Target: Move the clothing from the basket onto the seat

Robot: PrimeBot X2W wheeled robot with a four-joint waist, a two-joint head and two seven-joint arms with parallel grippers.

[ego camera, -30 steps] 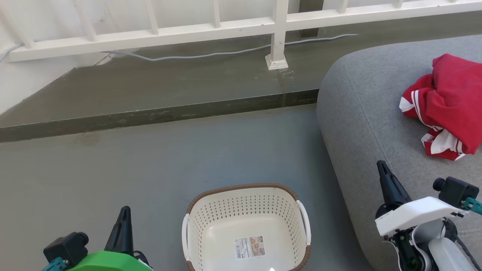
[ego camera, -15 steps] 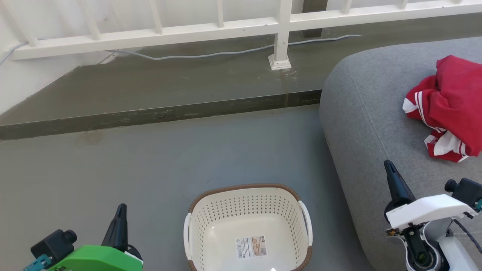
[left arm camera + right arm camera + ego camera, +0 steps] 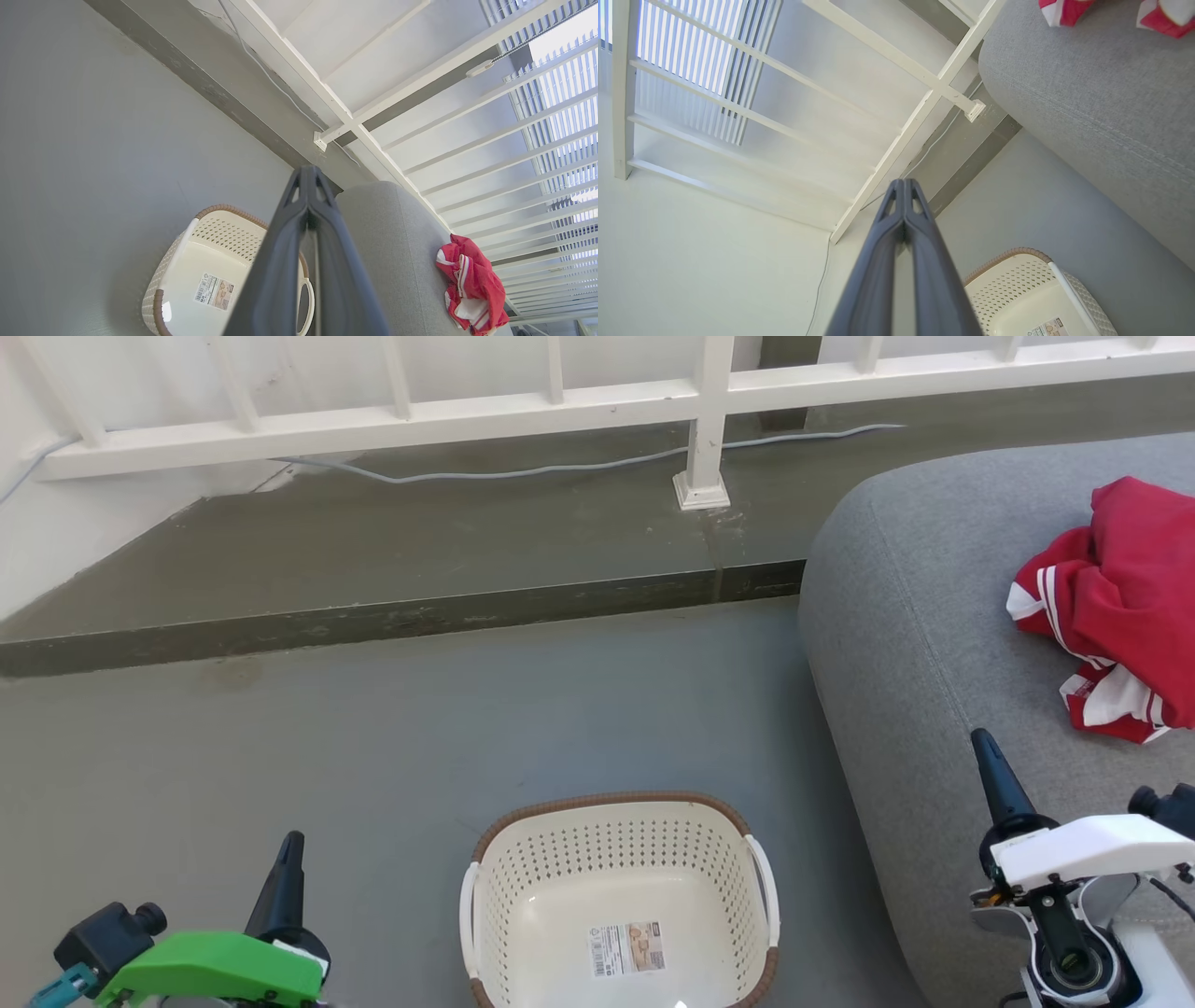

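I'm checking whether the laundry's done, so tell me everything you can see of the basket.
The basket is a cream-white plastic tub, a rounded rectangle with perforated walls, a brown woven-look rim and a white handle on each side. A label sticker lies on its bare bottom; it holds nothing else. It stands upright on the grey floor, left of the grey seat, a strip of floor between them. Nothing else touches it.

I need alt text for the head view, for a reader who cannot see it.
The basket stands empty on the floor; the red clothing lies on the seat at right. The left gripper and right gripper, both shut, hover low.
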